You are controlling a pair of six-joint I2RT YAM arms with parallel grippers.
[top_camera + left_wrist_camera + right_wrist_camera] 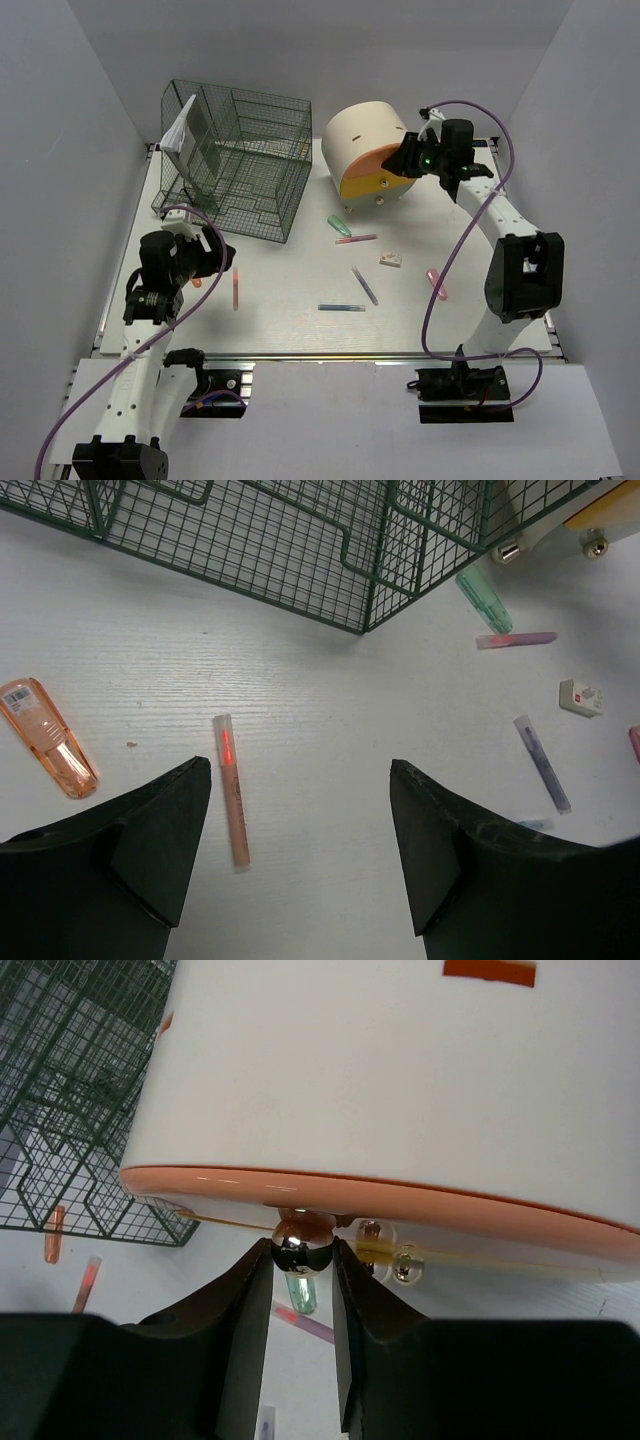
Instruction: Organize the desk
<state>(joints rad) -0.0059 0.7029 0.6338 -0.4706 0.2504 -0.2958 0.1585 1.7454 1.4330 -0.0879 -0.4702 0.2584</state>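
White desk [290, 280] spans the walled enclosure ahead of both arm bases. I read the left gripper [300, 768] as wide and empty, hovering over an orange pen [232, 790] toward the desk's left edge. A green wire rack [235, 160] stands at the back left corner. The right gripper [302, 1252] is pinched on the chrome knob [302, 1243] of the drawer unit [365, 150] by the back edge.

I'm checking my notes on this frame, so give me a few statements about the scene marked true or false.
The right gripper has its fingers on both sides of the chrome knob of the drawer unit. True.
The left gripper grips the slim orange pen. False: it hangs open above the desk, where the pen lies untouched.
The green marker lies inside the wire rack. False: it lies on the desk outside the rack.
A small white eraser lies on the desk. True.
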